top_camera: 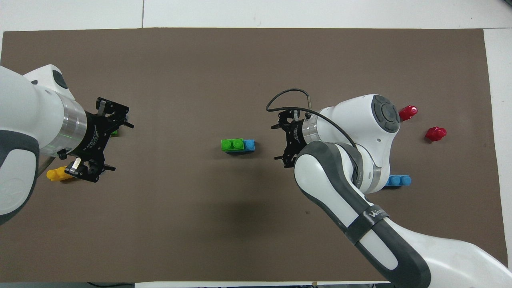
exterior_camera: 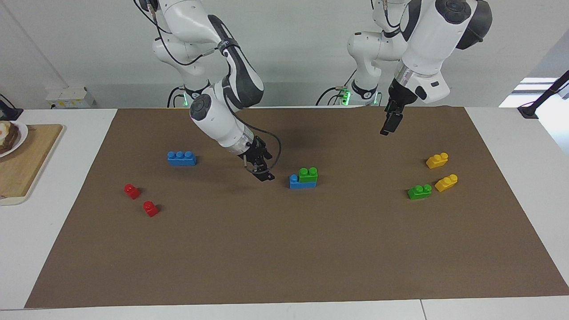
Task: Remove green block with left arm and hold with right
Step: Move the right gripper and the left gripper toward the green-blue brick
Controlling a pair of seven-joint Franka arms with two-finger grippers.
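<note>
Looks like a robotics lab. Two white Franka arms mounted at one edge of a white table, cables trailing to bases lit with green lights. Brown paper mat spread as a work surface, toy bricks scattered on it. Plain white wall. Oddly, a wooden cutting board with a plate of food at the right arm's end.

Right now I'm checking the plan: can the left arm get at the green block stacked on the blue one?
Probably yes. The left gripper hangs open over bare mat, and nothing stands between it and the green block. The right gripper, open, is beside the blue brick at its other end.
</note>
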